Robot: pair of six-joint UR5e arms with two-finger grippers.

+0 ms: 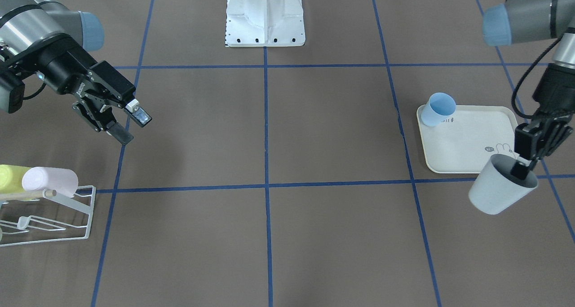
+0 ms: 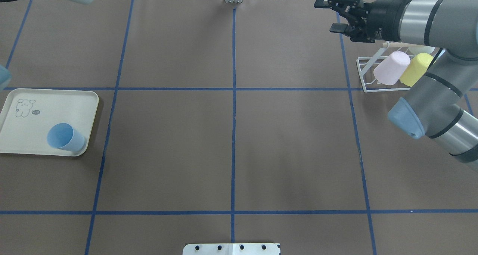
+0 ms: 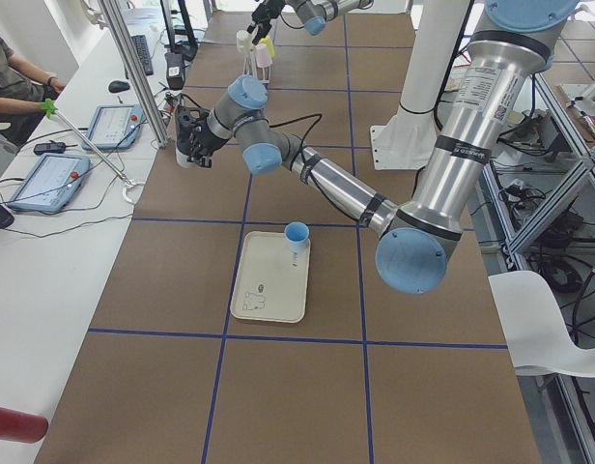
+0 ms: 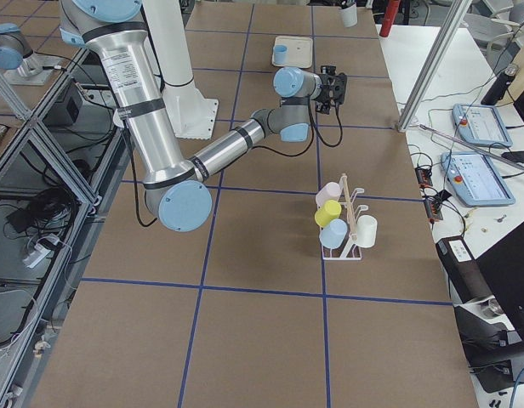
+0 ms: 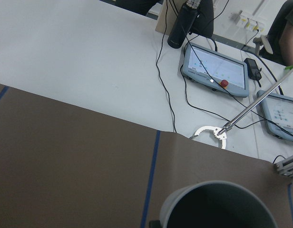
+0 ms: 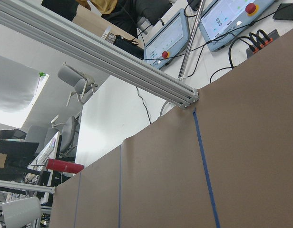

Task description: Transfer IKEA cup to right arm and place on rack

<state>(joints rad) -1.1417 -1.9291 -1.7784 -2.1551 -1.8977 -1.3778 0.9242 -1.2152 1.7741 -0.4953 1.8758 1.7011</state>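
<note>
The left end effector (image 1: 523, 166) clamps the pale grey cup (image 1: 496, 190) by its rim (one finger inside), tilted, at the tray's (image 1: 467, 140) corner. The right end effector (image 1: 130, 127) hangs with jaws parted near the rack (image 1: 85, 212). A wide stretch of brown surface (image 1: 269, 235) lies between them.

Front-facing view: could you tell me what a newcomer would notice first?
The left gripper holds a pale grey cup by its rim, tilted, beside the cream tray. Across the table the right gripper hangs open and empty, near the white rack that carries a pink cup and a yellow cup.
</note>
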